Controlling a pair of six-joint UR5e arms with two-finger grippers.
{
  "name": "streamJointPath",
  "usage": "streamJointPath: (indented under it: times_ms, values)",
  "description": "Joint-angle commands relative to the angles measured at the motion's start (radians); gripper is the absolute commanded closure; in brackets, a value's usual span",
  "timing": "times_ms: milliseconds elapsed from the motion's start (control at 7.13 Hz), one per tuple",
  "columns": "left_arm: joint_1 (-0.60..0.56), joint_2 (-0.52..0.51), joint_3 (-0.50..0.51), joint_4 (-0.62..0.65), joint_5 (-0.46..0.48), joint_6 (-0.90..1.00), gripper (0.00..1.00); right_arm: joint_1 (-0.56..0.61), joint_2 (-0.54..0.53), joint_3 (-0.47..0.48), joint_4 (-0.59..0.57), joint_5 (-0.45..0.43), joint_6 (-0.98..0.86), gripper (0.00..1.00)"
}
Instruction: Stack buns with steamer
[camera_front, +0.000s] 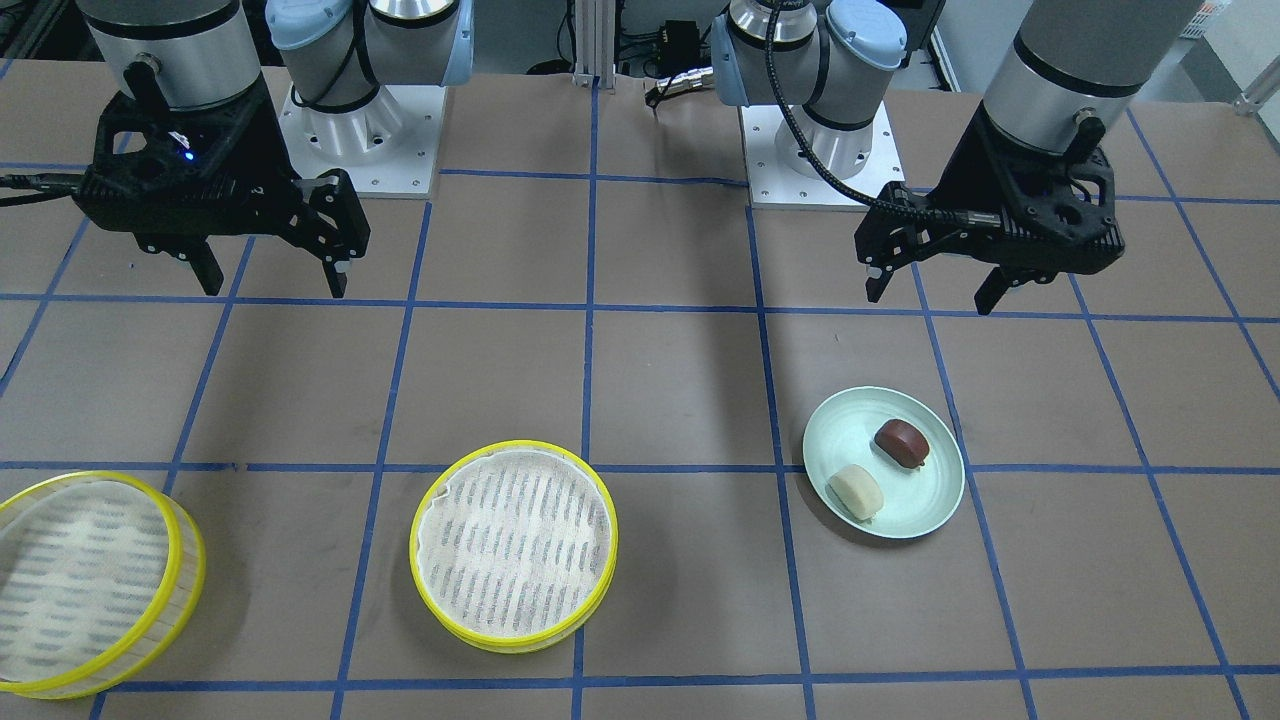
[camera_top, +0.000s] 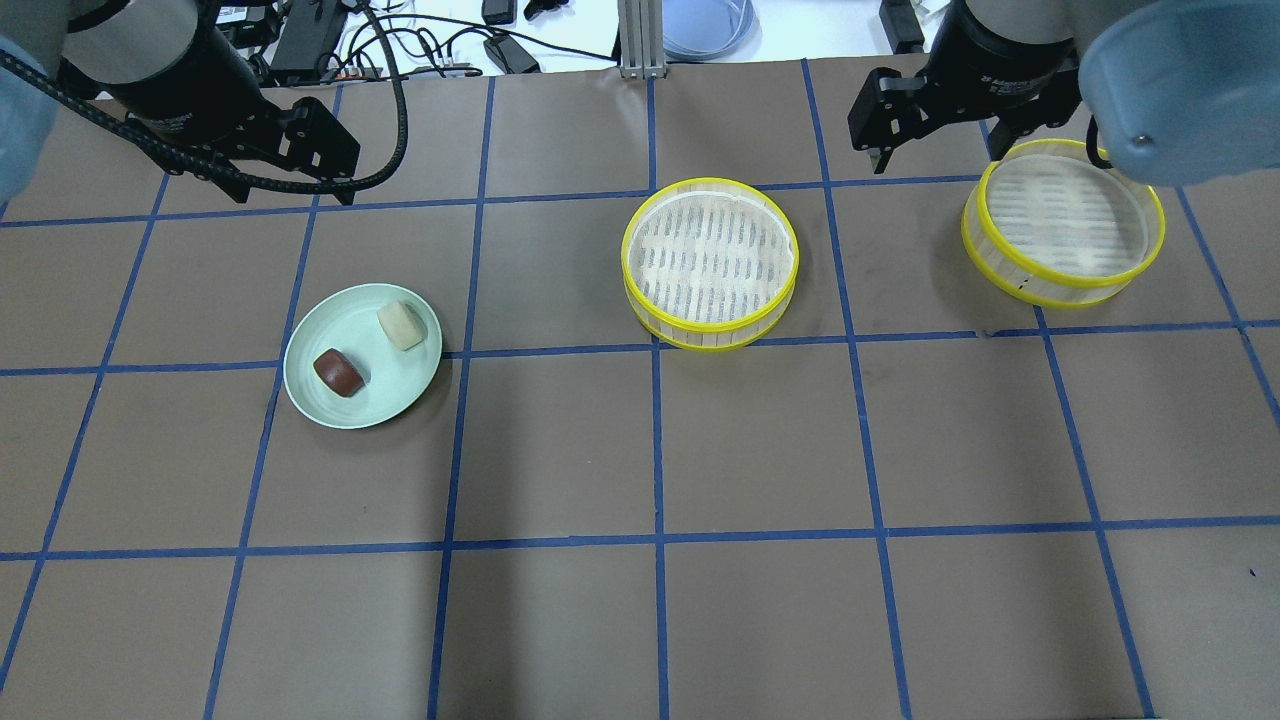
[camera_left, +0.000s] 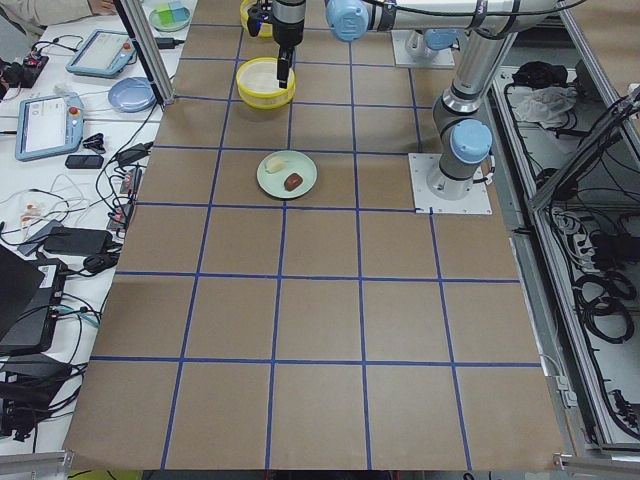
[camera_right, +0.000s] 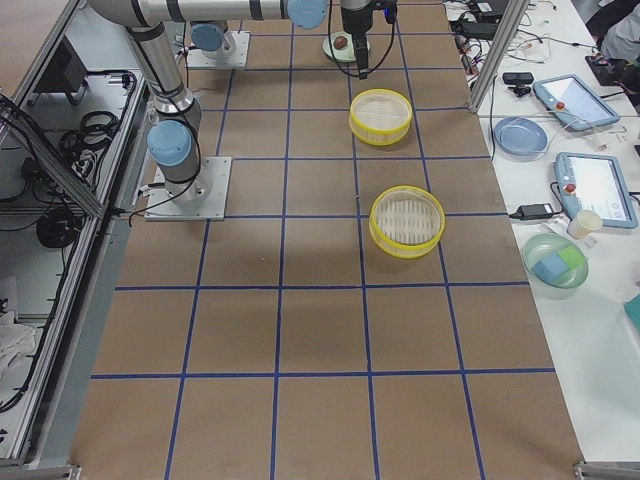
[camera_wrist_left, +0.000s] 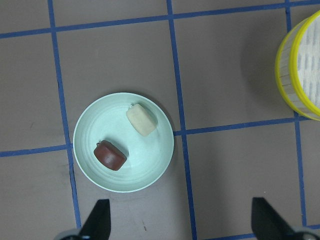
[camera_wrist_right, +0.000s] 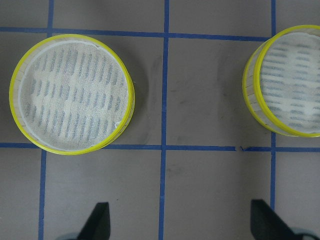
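In the front-facing view, two buns lie on one pale green plate (camera_front: 925, 505): the cream bun (camera_front: 857, 491) just beside the reddish-brown bun (camera_front: 902, 443), not touching. They look light and soft, so a gentle pinch across the narrow sides seems best. The left gripper (camera_front: 932, 292) and right gripper (camera_front: 272, 285) hang spread and empty above the surface (camera_front: 680, 380).

In the overhead view, two trays stand well apart: the middle steamer tray (camera_top: 710, 262) and the outer steamer tray (camera_top: 1063, 220). Both look thin-walled and light, best taken by the yellow rim.
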Motion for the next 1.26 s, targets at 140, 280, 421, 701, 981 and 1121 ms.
streamJointPath:
  times_ms: [140, 280, 421, 701, 981, 1121]
  values:
    - [0.015, 0.001, 0.002, 0.004, 0.012, 0.000, 0.00, 0.000, 0.002, 0.000, 0.011, 0.012, 0.004, 0.00]
    - [0.018, 0.002, 0.002, 0.010, 0.012, 0.002, 0.00, 0.000, 0.010, 0.000, 0.005, 0.007, 0.001, 0.00]
    - [0.023, -0.002, 0.002, 0.011, 0.007, 0.011, 0.00, 0.000, 0.019, -0.003, 0.000, 0.012, 0.006, 0.00]
    - [0.021, -0.022, 0.000, 0.013, 0.007, 0.018, 0.00, -0.073, 0.071, -0.041, -0.027, 0.016, 0.004, 0.00]
    - [0.081, -0.045, -0.059, 0.013, 0.012, 0.026, 0.00, -0.179, 0.134, -0.055, -0.035, 0.032, -0.189, 0.00]
    - [0.124, -0.071, -0.122, 0.014, 0.009, 0.025, 0.00, -0.277, 0.172, -0.055, -0.069, 0.033, -0.226, 0.00]
